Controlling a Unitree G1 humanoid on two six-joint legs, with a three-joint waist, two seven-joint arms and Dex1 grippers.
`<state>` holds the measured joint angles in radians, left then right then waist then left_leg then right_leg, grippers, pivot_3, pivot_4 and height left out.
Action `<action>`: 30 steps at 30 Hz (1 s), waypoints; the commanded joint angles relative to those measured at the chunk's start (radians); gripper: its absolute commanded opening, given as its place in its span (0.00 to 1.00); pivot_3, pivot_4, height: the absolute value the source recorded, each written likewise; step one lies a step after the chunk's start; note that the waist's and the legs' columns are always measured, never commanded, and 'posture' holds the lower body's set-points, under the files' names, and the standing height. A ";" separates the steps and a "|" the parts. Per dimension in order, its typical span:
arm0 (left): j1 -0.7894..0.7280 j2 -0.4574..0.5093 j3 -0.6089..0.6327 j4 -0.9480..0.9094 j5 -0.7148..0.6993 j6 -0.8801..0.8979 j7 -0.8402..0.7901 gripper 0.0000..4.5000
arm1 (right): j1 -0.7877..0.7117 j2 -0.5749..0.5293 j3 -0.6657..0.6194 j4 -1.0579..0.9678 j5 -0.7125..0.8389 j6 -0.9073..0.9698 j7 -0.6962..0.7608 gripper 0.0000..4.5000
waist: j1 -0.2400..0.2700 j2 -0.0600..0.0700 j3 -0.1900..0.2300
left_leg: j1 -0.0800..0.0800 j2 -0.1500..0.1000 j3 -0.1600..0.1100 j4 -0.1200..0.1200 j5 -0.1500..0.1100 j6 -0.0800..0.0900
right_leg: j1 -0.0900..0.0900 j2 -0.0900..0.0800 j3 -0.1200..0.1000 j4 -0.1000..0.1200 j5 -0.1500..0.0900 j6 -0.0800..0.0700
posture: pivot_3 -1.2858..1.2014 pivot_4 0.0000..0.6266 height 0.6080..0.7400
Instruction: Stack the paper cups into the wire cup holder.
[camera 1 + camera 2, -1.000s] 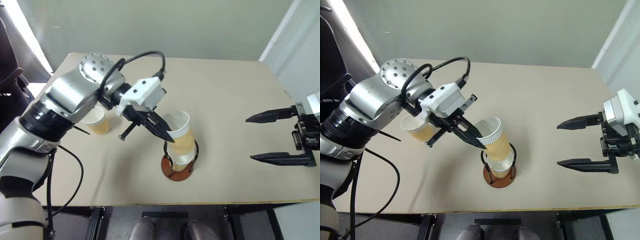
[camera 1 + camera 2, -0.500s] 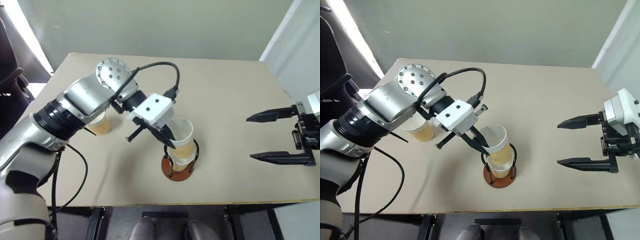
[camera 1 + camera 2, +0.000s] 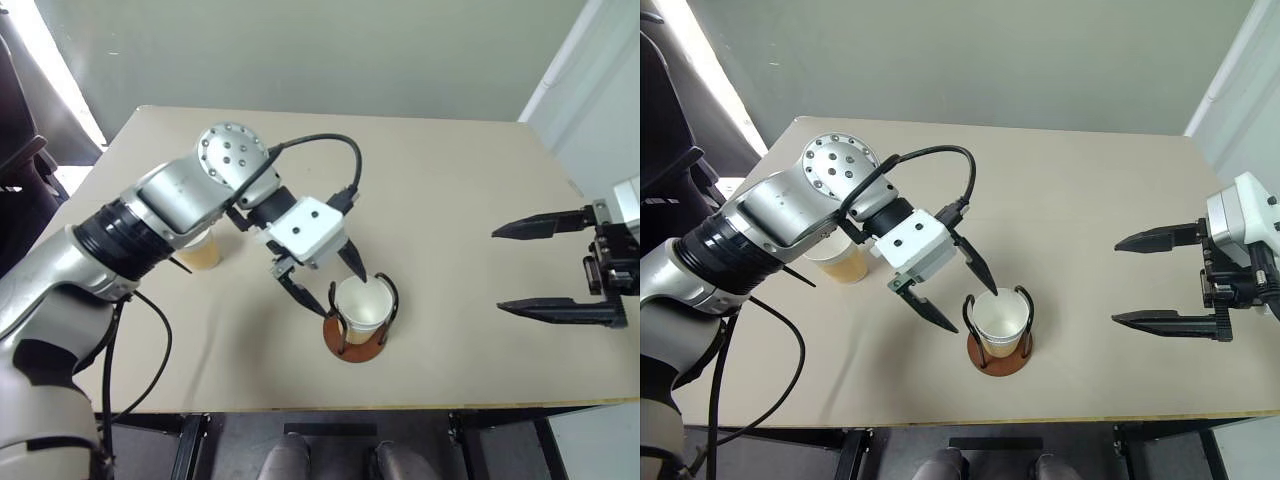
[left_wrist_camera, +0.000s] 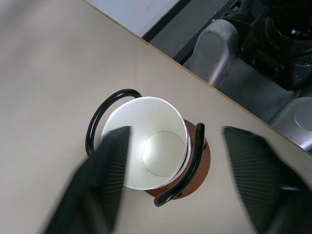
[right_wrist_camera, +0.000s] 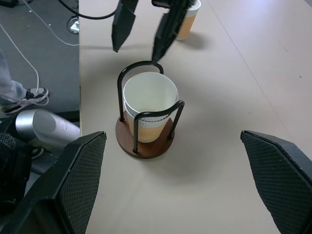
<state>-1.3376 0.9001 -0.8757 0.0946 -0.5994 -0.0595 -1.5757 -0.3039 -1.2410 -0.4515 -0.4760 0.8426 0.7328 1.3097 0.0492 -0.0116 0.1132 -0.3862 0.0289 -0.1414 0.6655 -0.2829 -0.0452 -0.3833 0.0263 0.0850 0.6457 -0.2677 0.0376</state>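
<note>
Pincer (image 3: 328, 285) open; three paper cups (image 3: 362, 305).

Even, bright daylight covers the table (image 3: 450, 200), with a blown-out white strip of glare at the far left edge behind the left arm. Shadows are soft and short: a faint one lies under the left gripper (image 3: 335, 280) and beside the wire cup holder (image 5: 146, 141). In the left wrist view its own fingers (image 4: 105, 180) are smeared and out of focus, while the nested paper cups (image 4: 153, 148) between them stay sharp.
</note>
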 commanded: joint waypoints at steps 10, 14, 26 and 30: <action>-0.038 -0.007 0.467 0.465 0.334 0.083 0.185 1.00 | -0.367 0.223 0.189 0.153 0.093 -0.004 -0.134 1.00 | -0.036 0.001 0.000 | 0.000 0.001 0.007 0.001 -0.001 0.001 | -0.004 0.001 0.004 0.001 0.001 0.002 | 0.52 0.24 1.00; 0.071 0.133 0.527 0.429 0.415 0.128 0.165 1.00 | -0.463 0.356 0.277 0.217 0.030 -0.023 -0.221 1.00 | -0.043 0.002 0.000 | -0.002 0.002 0.006 -0.002 0.000 0.001 | -0.010 0.001 0.006 0.001 0.001 0.002 | 0.52 0.24 1.00; 0.431 0.321 0.706 0.202 0.501 0.309 0.238 1.00 | -0.554 0.573 0.369 0.346 -0.076 -0.081 -0.274 1.00 | -0.032 0.002 -0.001 | -0.015 0.000 0.005 0.000 0.001 -0.001 | -0.025 -0.004 0.002 0.004 0.003 0.001 | 0.52 0.24 1.00; 0.528 0.350 0.749 0.133 0.521 0.364 0.273 1.00 | -0.547 0.575 0.362 0.312 -0.023 -0.041 -0.234 1.00 | -0.035 0.001 -0.001 | -0.015 0.001 0.005 0.000 0.002 -0.002 | -0.025 -0.004 0.002 0.005 0.004 0.000 | 0.52 0.24 1.00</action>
<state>-0.8198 1.2118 -0.1856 0.2776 -0.0933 0.2865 -1.3234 -0.8354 -0.6560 -0.0592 -0.1196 0.7824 0.6810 1.0510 0.0142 -0.0102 0.1119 -0.4013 0.0295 -0.1363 0.6659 -0.2811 -0.0472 -0.4080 0.0227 0.0870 0.6505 -0.2641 0.0374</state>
